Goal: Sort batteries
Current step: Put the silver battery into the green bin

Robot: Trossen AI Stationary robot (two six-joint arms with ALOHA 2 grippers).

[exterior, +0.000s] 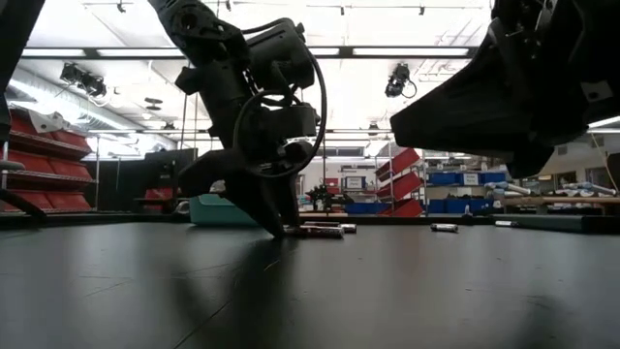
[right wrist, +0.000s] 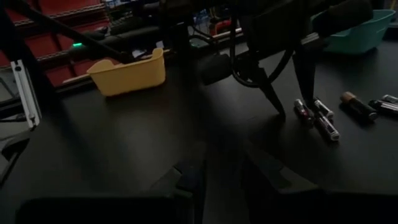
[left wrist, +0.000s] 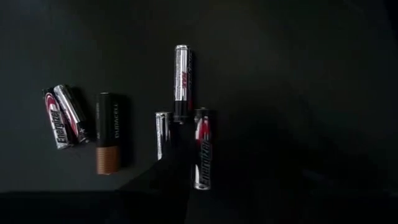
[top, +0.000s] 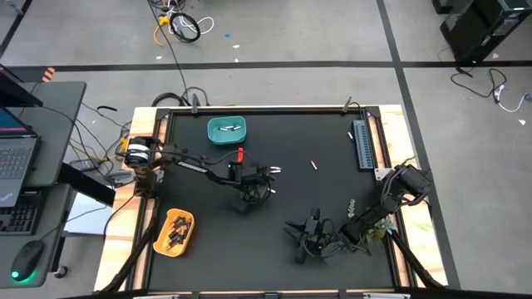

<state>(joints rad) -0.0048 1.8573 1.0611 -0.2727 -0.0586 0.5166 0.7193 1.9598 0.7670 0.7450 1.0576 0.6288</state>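
One teal bin (top: 226,130) sits near the table's far edge with a few whitish batteries inside. One yellow bin (top: 174,231) sits by the near left corner and holds darker ones; the count in either cannot be told. The left gripper (top: 268,179) is down at mid-table with its fingers spread and nothing between them, one fingertip (exterior: 276,229) touching the black mat (top: 332,195) beside the loose batteries. The left wrist view shows six loose cells. Two red-and-silver Energizers (left wrist: 65,116) lie touching side by side, and one black-and-copper Duracell (left wrist: 107,133) lies just beside them. A group of three follows: a silver cell (left wrist: 182,73), a second silver cell (left wrist: 161,134) and another Energizer (left wrist: 204,149), with a dark finger (left wrist: 177,155) reaching up between the last two. From above, one small whitish battery (top: 314,164) lies alone, well apart to the right. The right gripper (right wrist: 224,168) is low over the near right part of the mat, its fingers parted and empty. One grey ribbed strip (top: 361,143) runs along the right edge. The mat is bare at the centre right and along the near edge between the yellow bin and the right gripper, and pale wooden rails (top: 391,137) border the table.
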